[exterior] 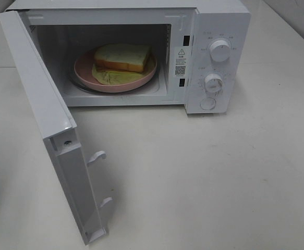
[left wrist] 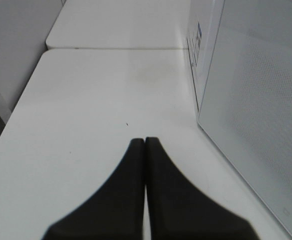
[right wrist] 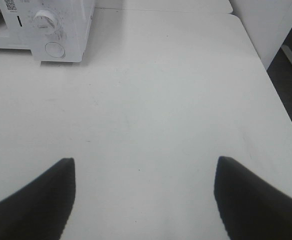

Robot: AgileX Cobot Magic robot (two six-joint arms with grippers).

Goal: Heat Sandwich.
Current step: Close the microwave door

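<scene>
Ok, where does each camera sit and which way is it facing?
Exterior high: up high, looking down into the open microwave at the sandwich; no arm shows.
Left wrist: on left arm, along the table beside the door; shut left claw.
Right wrist: on right arm, toward the knobs; open right claw.
All share the microwave.

Round pink plate [exterior: 83, 72], white table [exterior: 204, 177]

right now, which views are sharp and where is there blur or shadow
exterior high: soft even light, the microwave cavity shaded yet the sandwich reads clearly; left wrist: the shut left claw is a dark, blurred-edged silhouette; right wrist: the open right claw blurs likewise, table bright, sharp
</scene>
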